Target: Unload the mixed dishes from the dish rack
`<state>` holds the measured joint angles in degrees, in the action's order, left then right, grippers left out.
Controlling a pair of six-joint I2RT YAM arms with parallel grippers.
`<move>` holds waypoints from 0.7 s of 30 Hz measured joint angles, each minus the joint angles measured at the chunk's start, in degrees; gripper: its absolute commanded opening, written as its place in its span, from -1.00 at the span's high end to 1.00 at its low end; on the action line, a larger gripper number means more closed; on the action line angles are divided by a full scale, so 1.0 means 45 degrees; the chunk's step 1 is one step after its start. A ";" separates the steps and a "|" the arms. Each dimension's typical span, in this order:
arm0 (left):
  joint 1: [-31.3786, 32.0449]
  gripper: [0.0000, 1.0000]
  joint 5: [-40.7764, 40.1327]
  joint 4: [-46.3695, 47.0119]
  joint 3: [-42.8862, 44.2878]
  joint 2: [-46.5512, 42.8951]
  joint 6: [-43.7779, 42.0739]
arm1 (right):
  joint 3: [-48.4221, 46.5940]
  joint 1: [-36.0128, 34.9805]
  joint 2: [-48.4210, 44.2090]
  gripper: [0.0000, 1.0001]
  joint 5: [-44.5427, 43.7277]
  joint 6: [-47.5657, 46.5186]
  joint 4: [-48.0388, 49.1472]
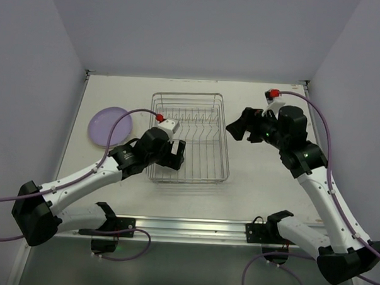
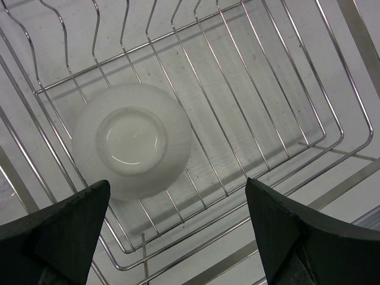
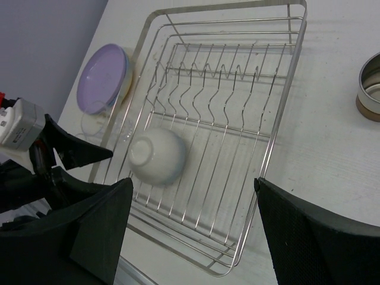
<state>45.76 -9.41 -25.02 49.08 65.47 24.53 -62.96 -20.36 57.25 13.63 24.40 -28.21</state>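
Observation:
The silver wire dish rack (image 1: 187,95) stands mid-table. A white bowl (image 2: 132,139) lies upside down on the rack floor near its front left corner; the right wrist view also shows this bowl (image 3: 157,155). My left gripper (image 2: 178,181) hovers open just above the rack, the bowl ahead of its left finger and untouched. In the top view the left gripper (image 1: 175,154) hides the bowl. My right gripper (image 1: 236,129) hangs open and empty beside the rack's right edge, above the table. A purple plate (image 1: 109,126) lies left of the rack.
A brown cylindrical cup (image 3: 371,89) stands on the table right of the rack. The purple plate (image 3: 102,79) rests on a paler plate edge, with something clear beside it. Upright prongs (image 3: 208,95) cross the rack's middle. Walls close in the table on three sides.

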 measured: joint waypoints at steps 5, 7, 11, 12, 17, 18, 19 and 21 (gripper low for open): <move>-0.0005 -1.00 -0.0549 0.0418 -0.0053 0.0544 0.0044 | 0.0267 0.0000 -0.0850 -0.70 -0.0107 -0.0005 0.0291; -0.0034 -1.00 -0.0758 0.0495 -0.0053 0.0831 0.0058 | 0.0563 0.0000 -0.1127 -0.70 -0.0121 0.0000 0.0563; -0.0277 -1.00 -0.1010 0.0724 -0.0053 0.1311 0.0078 | 0.1413 0.0000 -0.1511 -0.71 -0.0112 -0.0015 0.1117; -0.0369 -1.00 -0.1020 0.0801 -0.0053 0.1379 0.0073 | 0.1627 0.0000 -0.1579 -0.72 -0.0131 -0.0024 0.1263; -0.0933 -1.00 -0.0903 0.1166 -0.0053 0.1773 0.0010 | 0.2021 0.0000 -0.1744 -0.72 -0.0189 -0.0083 0.1506; -0.1010 -1.00 -0.0816 0.1234 -0.0053 0.1875 -0.0005 | 0.2021 0.0005 -0.1758 -0.72 -0.0194 -0.0087 0.1593; -0.1083 -1.00 -0.0714 0.1307 -0.0053 0.1987 -0.0010 | 0.2021 0.0000 -0.1768 -0.73 -0.0194 -0.0092 0.1661; -0.1156 -1.00 -0.0539 0.1418 -0.0024 0.2249 -0.0010 | 0.2021 0.0000 -0.1778 -0.73 -0.0194 -0.0092 0.1792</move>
<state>40.56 -11.84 -18.63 48.97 75.59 24.49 -53.87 -20.36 49.25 12.75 23.99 -20.14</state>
